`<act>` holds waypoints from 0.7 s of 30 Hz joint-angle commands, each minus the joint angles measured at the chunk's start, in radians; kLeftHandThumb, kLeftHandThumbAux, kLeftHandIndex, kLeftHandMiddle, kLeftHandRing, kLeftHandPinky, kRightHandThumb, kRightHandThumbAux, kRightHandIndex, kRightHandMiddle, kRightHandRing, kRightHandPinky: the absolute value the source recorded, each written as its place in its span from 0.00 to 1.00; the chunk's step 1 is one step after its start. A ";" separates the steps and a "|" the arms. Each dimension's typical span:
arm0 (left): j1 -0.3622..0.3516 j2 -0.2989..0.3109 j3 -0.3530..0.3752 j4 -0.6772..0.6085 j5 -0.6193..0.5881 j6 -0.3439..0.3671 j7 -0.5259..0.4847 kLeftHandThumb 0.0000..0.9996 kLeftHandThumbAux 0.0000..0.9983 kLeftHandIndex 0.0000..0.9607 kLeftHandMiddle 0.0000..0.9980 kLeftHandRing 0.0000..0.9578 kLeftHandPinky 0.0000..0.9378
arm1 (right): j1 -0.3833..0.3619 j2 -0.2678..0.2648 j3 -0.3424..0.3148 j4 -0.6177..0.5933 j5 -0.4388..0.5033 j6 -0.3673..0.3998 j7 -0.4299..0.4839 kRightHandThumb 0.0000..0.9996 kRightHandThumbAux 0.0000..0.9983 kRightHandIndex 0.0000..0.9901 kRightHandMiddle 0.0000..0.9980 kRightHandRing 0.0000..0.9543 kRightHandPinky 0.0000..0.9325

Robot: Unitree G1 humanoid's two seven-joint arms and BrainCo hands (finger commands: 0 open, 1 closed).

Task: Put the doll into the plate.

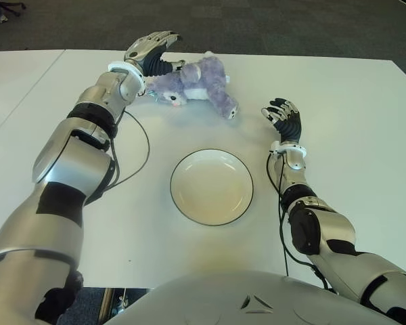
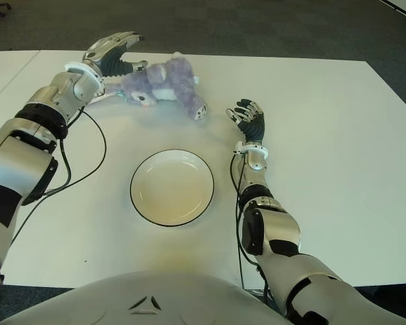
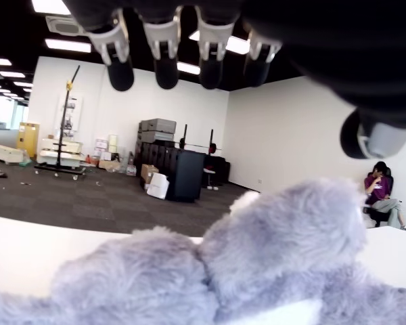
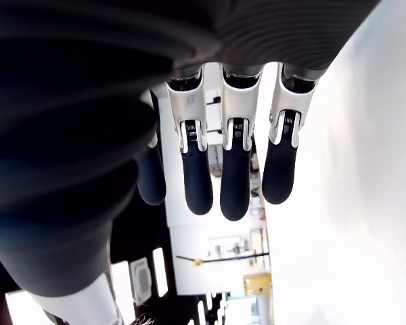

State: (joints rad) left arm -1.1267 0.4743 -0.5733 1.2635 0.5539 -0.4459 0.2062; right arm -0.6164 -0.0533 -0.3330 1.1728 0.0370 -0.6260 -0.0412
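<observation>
Reaching over the doll point(image 1: 193, 84), the left hand point(image 1: 151, 49) has its fingers point(image 3: 166, 64) spread above the fluffy body, holding nothing. The doll lies beyond the plate point(image 1: 212, 186). It looks soft and light; squeeze its middle. The right hand point(image 1: 284, 118) waits open near the doll's foot.

A white worktop point(image 1: 365, 135) is carrying two things: a cream plate point(image 1: 212, 186) with a dark rim is sitting near its middle, and a purple doll point(image 1: 193, 83) is lying beyond the plate.
</observation>
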 commanded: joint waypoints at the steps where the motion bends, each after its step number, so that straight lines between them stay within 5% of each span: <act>1: -0.021 -0.076 -0.011 0.075 0.056 0.045 0.042 0.42 0.28 0.00 0.00 0.00 0.00 | 0.283 0.049 -0.022 0.165 0.017 0.071 -0.011 0.17 0.84 0.31 0.32 0.34 0.35; 9: 0.038 -0.140 -0.021 0.113 0.071 0.119 0.016 0.42 0.32 0.00 0.00 0.02 0.00 | 0.285 0.048 -0.019 0.165 0.012 0.068 -0.019 0.15 0.84 0.30 0.32 0.34 0.36; 21: 0.113 -0.157 -0.027 0.130 0.097 0.187 -0.012 0.40 0.32 0.00 0.00 0.00 0.00 | 0.285 0.051 -0.028 0.163 0.022 0.047 -0.008 0.20 0.86 0.31 0.32 0.35 0.37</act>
State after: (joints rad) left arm -1.0996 0.3407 -0.5745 1.3499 0.5970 -0.3109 0.2238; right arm -0.6157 -0.0538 -0.3327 1.1730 0.0371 -0.6262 -0.0453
